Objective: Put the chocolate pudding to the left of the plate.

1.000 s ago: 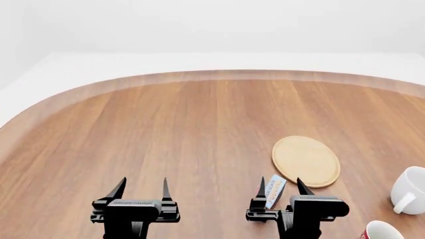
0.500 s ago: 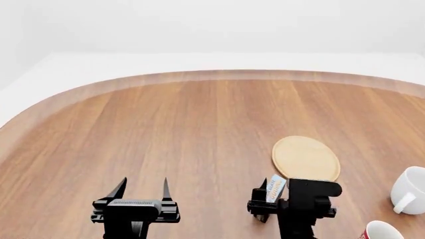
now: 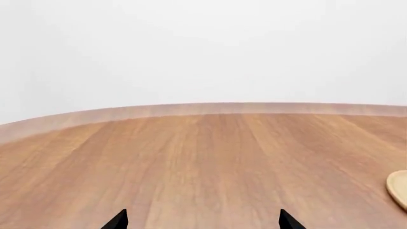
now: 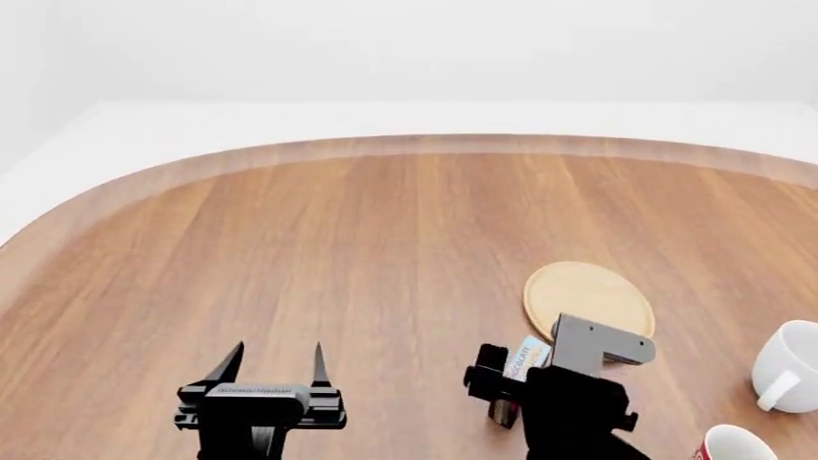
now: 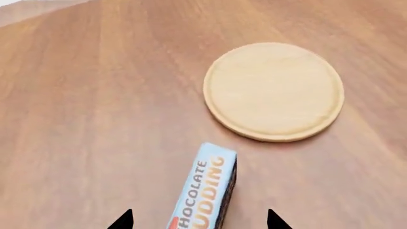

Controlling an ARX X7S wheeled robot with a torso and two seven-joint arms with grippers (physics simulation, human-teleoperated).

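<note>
Chocolate pudding (image 5: 205,193) between open right gripper (image 5: 198,220) fingertips, near plate (image 5: 274,90).

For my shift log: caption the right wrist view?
Open right hand straddling blue-topped chocolate pudding carton near round tan wooden plate.

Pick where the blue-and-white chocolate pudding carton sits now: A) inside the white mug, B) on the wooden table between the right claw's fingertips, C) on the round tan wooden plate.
B: the chocolate pudding carton stands on the table between the right claw tips, apart from the plate.
</note>
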